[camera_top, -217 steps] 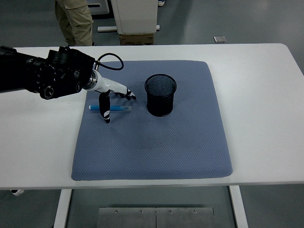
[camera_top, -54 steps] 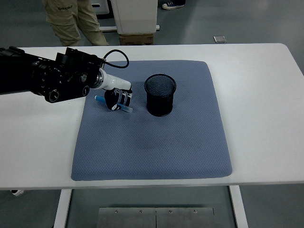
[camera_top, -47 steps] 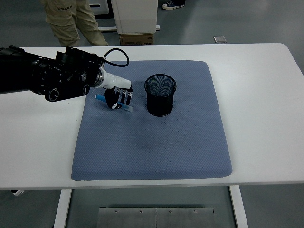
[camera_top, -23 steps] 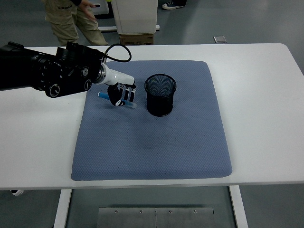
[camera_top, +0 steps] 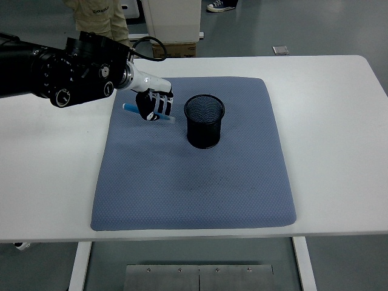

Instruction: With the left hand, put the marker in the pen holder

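My left hand (camera_top: 154, 106) hangs over the blue-grey mat (camera_top: 194, 182), its fingers curled around a blue marker (camera_top: 130, 108). The marker lies roughly level in the grasp, its blue end sticking out to the left and a pale tip showing on the right. A black mesh pen holder (camera_top: 205, 121) stands upright on the mat just right of the hand, a short gap between them. The left arm (camera_top: 54, 73) reaches in from the left edge. The right arm is out of view.
The mat covers the middle of the white table (camera_top: 333, 121). A person's legs (camera_top: 100, 15) in tan trousers stand behind the table at the top left, beside a white box (camera_top: 173, 21).
My left hand closed on the marker where it lay on the mat, then lifted it and carried it up and slightly right toward the pen holder. The person behind the table shifted.
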Controlling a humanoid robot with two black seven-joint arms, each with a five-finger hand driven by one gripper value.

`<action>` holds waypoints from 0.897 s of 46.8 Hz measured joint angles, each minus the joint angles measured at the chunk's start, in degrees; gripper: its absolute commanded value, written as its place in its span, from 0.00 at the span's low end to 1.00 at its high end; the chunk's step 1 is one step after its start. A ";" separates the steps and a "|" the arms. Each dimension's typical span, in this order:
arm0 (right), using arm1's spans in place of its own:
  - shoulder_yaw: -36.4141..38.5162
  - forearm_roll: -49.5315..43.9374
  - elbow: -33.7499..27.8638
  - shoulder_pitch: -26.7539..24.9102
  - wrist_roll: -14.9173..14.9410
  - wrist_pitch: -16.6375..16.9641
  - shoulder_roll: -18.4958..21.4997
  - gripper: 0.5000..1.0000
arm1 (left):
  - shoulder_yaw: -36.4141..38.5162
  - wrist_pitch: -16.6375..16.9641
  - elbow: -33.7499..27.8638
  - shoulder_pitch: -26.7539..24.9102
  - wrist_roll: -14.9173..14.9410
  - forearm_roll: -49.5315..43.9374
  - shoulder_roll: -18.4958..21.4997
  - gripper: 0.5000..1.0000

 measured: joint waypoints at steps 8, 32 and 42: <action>0.00 0.00 0.00 0.00 0.00 0.00 0.00 1.00 | -0.81 -0.80 0.13 -1.31 0.00 0.00 1.14 0.00; 0.00 -0.01 -0.02 0.00 0.00 0.00 0.00 1.00 | -2.71 -1.67 0.46 -4.58 -0.01 0.00 1.98 0.00; 0.00 0.01 0.01 0.00 0.00 0.00 0.00 1.00 | -3.89 -2.30 0.45 -5.37 -0.01 0.03 1.98 0.00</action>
